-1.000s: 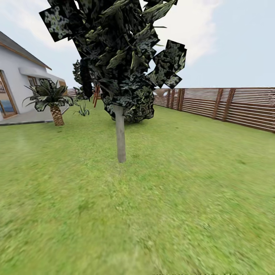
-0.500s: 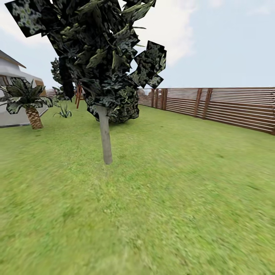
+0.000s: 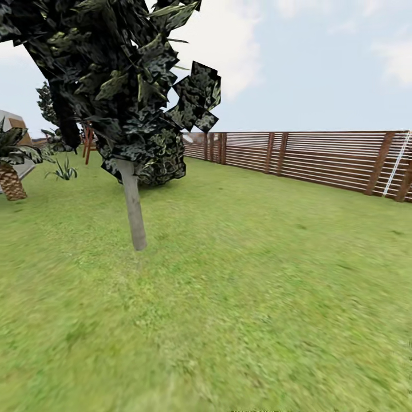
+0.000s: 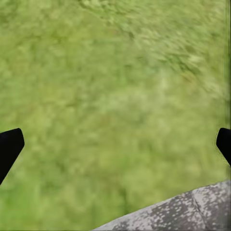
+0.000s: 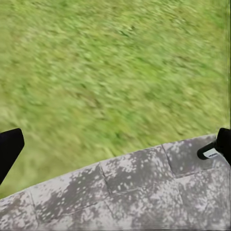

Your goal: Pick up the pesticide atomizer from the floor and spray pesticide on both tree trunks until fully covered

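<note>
In the garden, one tree [image 3: 114, 86] with a blocky dark green-and-white crown stands left of centre in the head view. Its pale bare tree trunk [image 3: 133, 209] rises from the lawn [image 3: 246, 286]. I cannot tell whether the pesticide atomizer is in view. My left gripper [image 4: 115, 144] is open, its dark fingertips [image 4: 9, 147] far apart over grass with nothing between them. My right gripper [image 5: 115, 144] is also open, hanging over grass and mottled grey paving [image 5: 125, 192]. A small black-and-white thing [image 5: 208, 151] lies beside one right fingertip; I cannot tell what it is.
A brown slat fence [image 3: 320, 160] runs along the right and back of the lawn. A short scaly-trunked palm [image 3: 10, 171] stands at the far left edge, with a small spiky plant [image 3: 64, 170] near it. A round dark bush [image 3: 163, 166] sits behind the trunk.
The whole head view has swung to the right: the tree and palm slid toward the left edge, the house has almost left the picture, and more fence shows on the right.
</note>
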`<state>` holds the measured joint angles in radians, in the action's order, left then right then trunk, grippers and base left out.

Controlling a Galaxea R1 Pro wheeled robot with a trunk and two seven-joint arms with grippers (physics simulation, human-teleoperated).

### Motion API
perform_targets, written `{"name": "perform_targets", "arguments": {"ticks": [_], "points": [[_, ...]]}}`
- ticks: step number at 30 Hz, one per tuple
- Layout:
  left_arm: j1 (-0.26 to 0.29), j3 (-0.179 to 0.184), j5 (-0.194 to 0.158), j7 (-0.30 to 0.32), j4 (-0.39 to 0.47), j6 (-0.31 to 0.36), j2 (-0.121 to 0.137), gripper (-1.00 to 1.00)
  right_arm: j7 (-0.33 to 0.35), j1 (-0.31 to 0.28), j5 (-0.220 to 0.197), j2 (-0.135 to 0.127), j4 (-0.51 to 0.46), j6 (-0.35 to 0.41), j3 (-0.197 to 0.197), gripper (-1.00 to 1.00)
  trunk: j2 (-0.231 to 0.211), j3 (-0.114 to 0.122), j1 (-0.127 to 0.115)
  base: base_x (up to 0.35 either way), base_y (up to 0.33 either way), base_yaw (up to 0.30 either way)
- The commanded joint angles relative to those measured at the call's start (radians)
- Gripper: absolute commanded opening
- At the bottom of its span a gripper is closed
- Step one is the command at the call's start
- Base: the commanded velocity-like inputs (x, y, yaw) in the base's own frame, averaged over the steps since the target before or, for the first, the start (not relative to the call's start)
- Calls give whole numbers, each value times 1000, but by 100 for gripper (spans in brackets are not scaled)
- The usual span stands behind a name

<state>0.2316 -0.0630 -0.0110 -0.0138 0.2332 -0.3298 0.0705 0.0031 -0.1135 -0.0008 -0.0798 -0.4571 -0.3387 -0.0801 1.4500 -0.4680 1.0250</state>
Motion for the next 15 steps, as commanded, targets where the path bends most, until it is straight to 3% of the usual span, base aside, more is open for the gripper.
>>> {"name": "perform_targets", "arguments": {"ticks": [1, 15], "points": [[0, 0, 0, 0, 0, 0, 0, 100, 0, 0, 0, 0, 0, 0, 0, 100, 0, 0, 0, 0, 0, -270], [0, 0, 0, 0, 0, 0, 0, 100, 0, 0, 0, 0, 0, 0, 0, 100, 0, 0, 0, 0, 0, -270]]}}
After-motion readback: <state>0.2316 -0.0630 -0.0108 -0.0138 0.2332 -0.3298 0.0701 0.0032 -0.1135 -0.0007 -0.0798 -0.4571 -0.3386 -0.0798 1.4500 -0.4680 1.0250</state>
